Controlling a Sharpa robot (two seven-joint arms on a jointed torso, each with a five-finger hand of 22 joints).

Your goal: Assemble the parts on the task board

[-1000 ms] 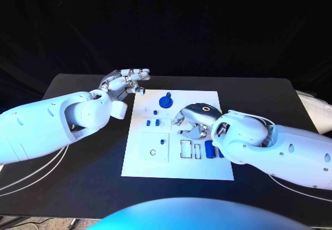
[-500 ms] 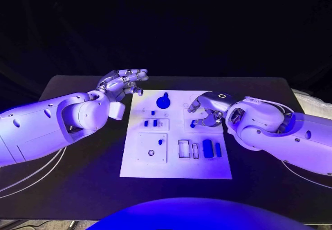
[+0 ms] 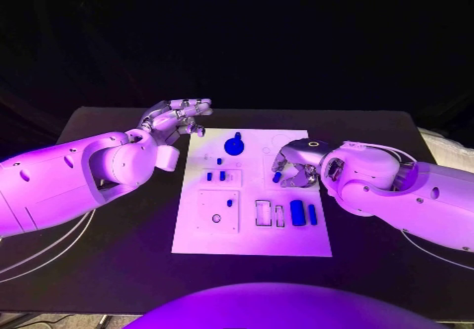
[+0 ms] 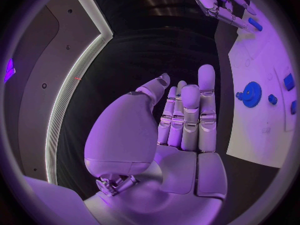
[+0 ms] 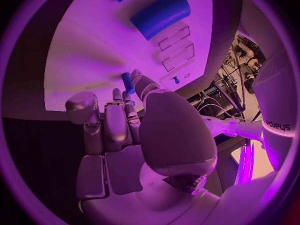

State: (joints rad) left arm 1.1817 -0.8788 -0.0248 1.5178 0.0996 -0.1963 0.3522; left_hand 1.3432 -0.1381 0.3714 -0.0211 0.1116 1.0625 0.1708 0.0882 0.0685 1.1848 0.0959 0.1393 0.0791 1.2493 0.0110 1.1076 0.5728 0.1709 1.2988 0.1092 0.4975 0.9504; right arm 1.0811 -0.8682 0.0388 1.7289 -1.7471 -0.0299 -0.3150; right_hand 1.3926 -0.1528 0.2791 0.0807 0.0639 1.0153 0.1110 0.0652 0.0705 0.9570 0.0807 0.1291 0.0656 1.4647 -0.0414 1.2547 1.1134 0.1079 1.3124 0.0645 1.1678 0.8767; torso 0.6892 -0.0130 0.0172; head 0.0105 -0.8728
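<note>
The board [image 3: 252,236] lies at the centre of the surface [image 3: 118,260], and the job looks only partly done: a blue gear [image 3: 235,145] sits at its 12 o'clock end, small pegs [image 3: 214,176] stand left of centre, and a thick cylinder [image 3: 296,213] and thin bar [image 3: 312,214] lie loose at 4 o'clock beside what seem open slots [image 3: 264,212]. The right robot hand [image 3: 294,168] hovers over the board at 2 o'clock, fingers curled down with a short blue peg [image 5: 127,80] between its open fingertips, not yet gripped; this piece is not yet seated, as far as I can tell. The left robot hand [image 3: 176,118] hangs off the board's 11 o'clock corner, fingers straight and close together, holding nothing. Only a narrow strip along the board's near edge at 6 o'clock is bare, and dark surface runs wide at 9 and 3 o'clock, so either arm has room to swing; the far edge at 12 o'clock is close behind the gear.
</note>
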